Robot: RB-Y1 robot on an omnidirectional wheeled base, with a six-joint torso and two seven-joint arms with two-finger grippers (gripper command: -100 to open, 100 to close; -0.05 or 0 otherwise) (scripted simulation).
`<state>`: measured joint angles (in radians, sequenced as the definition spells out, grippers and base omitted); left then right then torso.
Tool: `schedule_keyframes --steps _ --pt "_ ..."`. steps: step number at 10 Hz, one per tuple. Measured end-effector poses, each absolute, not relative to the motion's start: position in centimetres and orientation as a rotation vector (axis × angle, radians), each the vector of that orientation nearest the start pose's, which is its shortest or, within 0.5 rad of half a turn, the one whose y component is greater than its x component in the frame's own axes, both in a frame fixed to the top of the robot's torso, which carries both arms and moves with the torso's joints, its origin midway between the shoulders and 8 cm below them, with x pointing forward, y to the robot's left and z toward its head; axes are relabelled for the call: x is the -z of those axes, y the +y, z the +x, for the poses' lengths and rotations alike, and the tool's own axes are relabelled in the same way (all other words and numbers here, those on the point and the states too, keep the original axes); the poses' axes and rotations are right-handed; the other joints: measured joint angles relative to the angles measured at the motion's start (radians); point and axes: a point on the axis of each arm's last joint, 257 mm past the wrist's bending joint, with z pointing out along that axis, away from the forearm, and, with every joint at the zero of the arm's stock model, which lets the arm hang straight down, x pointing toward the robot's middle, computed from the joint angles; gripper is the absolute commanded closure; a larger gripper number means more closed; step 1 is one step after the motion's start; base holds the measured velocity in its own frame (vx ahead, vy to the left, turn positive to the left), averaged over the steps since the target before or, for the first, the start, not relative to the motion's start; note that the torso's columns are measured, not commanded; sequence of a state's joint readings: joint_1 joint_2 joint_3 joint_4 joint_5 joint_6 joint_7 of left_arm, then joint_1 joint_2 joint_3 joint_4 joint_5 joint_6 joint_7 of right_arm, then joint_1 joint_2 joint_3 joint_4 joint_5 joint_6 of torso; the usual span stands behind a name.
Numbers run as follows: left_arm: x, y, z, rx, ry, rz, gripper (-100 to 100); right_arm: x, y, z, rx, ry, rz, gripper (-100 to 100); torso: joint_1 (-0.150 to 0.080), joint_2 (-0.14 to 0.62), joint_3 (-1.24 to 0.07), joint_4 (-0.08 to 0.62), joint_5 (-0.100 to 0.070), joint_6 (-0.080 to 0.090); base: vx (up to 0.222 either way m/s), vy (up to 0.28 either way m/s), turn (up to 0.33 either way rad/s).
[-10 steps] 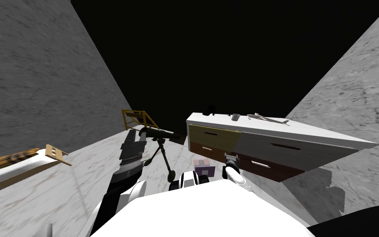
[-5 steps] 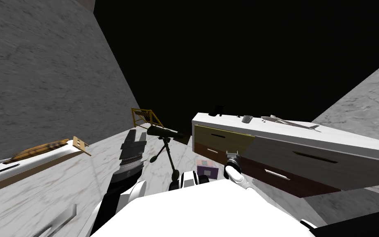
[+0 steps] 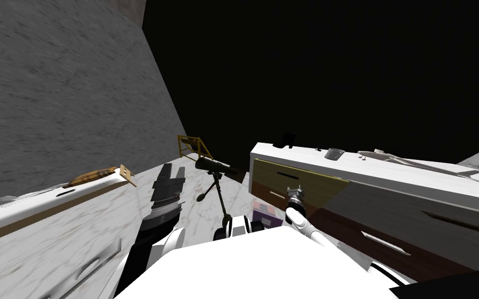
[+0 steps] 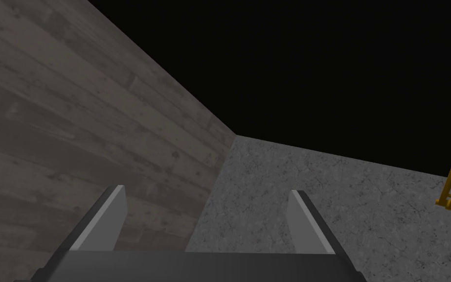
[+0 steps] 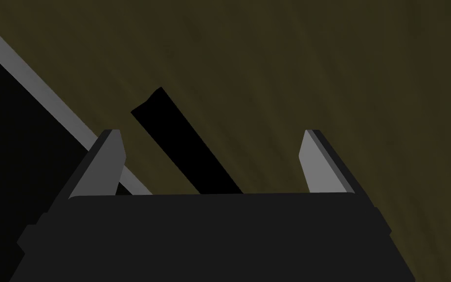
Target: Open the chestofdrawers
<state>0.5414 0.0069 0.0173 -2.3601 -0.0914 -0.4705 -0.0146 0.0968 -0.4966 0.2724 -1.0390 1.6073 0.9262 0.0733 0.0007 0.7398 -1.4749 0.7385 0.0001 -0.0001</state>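
The chest of drawers (image 3: 389, 174) stands to my right with a white top. It has an olive top-left drawer (image 3: 306, 187), a grey drawer beside that, and dark brown drawers below. My right gripper (image 3: 295, 193) is in front of the olive drawer. In the right wrist view the right gripper (image 5: 211, 134) is open, close to the olive front (image 5: 317, 73). The drawer's black slot handle (image 5: 185, 147) runs slantwise between the fingers. My left gripper (image 3: 168, 174) is raised at the left, and the left wrist view shows this gripper (image 4: 206, 191) open with nothing in it.
A dark telescope on a tripod (image 3: 215, 167) stands just left of the chest. A purple box (image 3: 264, 213) lies on the floor below the right gripper. A yellow rack (image 3: 191, 145) is behind. A cup (image 3: 333, 153) and a model plane (image 3: 415, 162) sit on the chest's top. Low white furniture (image 3: 36, 207) lies at left.
My view has swung: the chest now sits nearer and further right. The right gripper has gone from the brown lower drawer up to the olive drawer's front. The left arm stays raised.
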Motion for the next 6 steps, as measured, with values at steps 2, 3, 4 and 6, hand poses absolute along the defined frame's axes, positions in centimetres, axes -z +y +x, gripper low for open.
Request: schedule_keyframes --steps 2,3,4,6 --pt "-4.1 27.5 33.1 1.2 0.664 -0.577 0 33.9 -56.3 37.8 1.405 1.699 -0.252 -100 -0.004 0.0 0.0 0.0 -0.001 0.001 0.015 0.015 0.099" --pt "-4.1 27.5 33.1 1.2 0.664 -0.577 0 33.2 -56.6 38.1 1.431 1.678 -0.287 -100 -0.003 -0.001 0.0 0.0 -0.001 0.0 0.011 0.003 0.091" --pt "-4.1 27.5 33.1 1.2 0.664 -0.577 0 32.7 -56.8 38.3 1.452 1.66 -0.318 -100 -0.002 -0.001 -0.001 0.0 -0.001 0.0 0.003 -0.007 0.026" --pt "-4.1 27.5 33.1 1.2 0.664 -0.577 0 32.5 -56.9 38.4 1.465 1.649 -0.334 -100 0.0 -0.001 -0.001 0.0 0.0 0.0 0.0 0.0 0.0"
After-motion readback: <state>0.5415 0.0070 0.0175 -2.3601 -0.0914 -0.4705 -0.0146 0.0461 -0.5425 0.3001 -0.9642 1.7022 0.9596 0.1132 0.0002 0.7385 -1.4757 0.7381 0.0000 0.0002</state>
